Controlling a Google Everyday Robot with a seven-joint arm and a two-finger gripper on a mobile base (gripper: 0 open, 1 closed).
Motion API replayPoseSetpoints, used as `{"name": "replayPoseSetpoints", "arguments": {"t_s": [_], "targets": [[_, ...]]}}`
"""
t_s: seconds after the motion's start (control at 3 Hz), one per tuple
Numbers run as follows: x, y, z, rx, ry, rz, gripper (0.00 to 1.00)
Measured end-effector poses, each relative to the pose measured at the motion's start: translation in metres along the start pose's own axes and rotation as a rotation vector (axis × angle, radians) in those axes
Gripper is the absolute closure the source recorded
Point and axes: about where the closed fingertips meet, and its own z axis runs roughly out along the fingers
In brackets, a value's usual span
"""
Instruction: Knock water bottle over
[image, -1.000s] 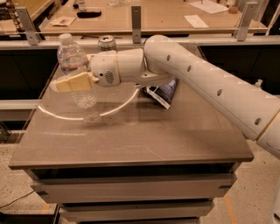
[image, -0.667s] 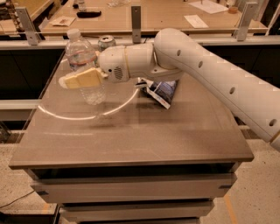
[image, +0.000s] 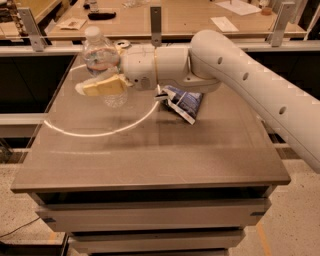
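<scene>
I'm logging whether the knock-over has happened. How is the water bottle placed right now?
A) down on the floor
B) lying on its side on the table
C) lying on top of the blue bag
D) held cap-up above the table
D: the water bottle is held cap-up above the far left of the table, with the gripper across the front of its lower body.

Arm (image: 260, 95) enters from the near right and runs diagonally toward the far left, white links in line. Wrist (image: 150, 67) is roughly horizontal and points left. Gripper (image: 87, 88), tan, sits at the far left of the scene, tipped slightly downward, tips leftmost.
</scene>
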Motion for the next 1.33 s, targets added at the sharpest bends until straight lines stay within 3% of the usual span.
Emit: {"name": "replayPoseSetpoints", "arguments": {"t_s": [0.33, 0.67, 1.0, 1.33], "targets": [[-0.0112, 0.0049, -0.0001, -0.018, 0.015, -0.185, 1.00], [-0.0158, 0.0111, -0.0009, -0.014, 0.056, -0.328, 1.00], [-0.0158, 0.0111, -0.0009, -0.014, 0.056, -0.328, 1.00], [-0.0117, 0.0098, -0.0013, 0.024, 0.080, -0.416, 1.00]]}}
